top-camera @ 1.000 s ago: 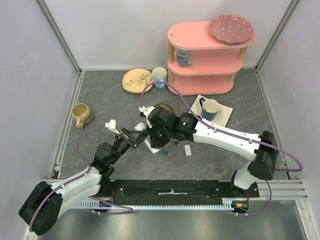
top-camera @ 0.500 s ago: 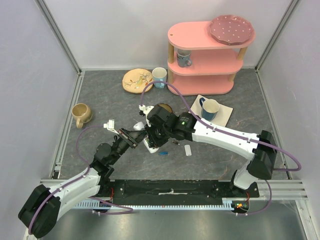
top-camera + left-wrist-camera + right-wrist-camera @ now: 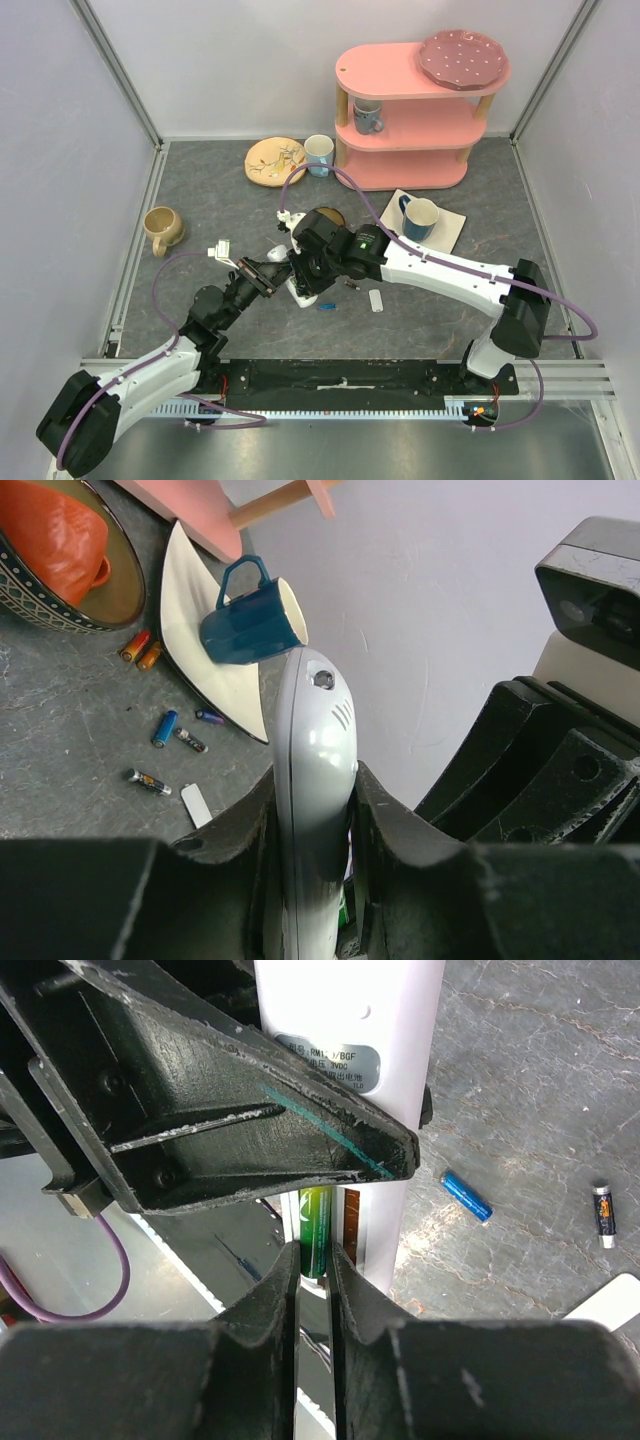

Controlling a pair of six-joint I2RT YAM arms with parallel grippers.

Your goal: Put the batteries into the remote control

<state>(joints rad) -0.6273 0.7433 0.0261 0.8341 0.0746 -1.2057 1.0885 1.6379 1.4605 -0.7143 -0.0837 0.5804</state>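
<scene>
My left gripper (image 3: 312, 820) is shut on the white remote control (image 3: 315, 750) and holds it above the table, its back facing my right wrist camera. My right gripper (image 3: 314, 1260) is shut on a green battery (image 3: 313, 1218) and holds it against the remote's (image 3: 350, 1020) open battery slot. Both grippers meet at mid-table in the top view, left (image 3: 272, 272) and right (image 3: 305, 270). Loose batteries lie on the table: a blue one (image 3: 466, 1196) and a dark one (image 3: 602, 1216). Several more (image 3: 164, 728) lie near the white battery cover (image 3: 197, 805).
A blue mug (image 3: 420, 217) stands on a white square plate to the right. A bowl (image 3: 325, 215) with an orange cup sits just behind the grippers. A tan mug (image 3: 162, 228) is at the left. A plate (image 3: 274, 160), a mug (image 3: 319, 153) and a pink shelf (image 3: 410, 110) stand at the back.
My right gripper with the green battery has edged slightly left, closer onto the remote. The left gripper and remote have barely moved.
</scene>
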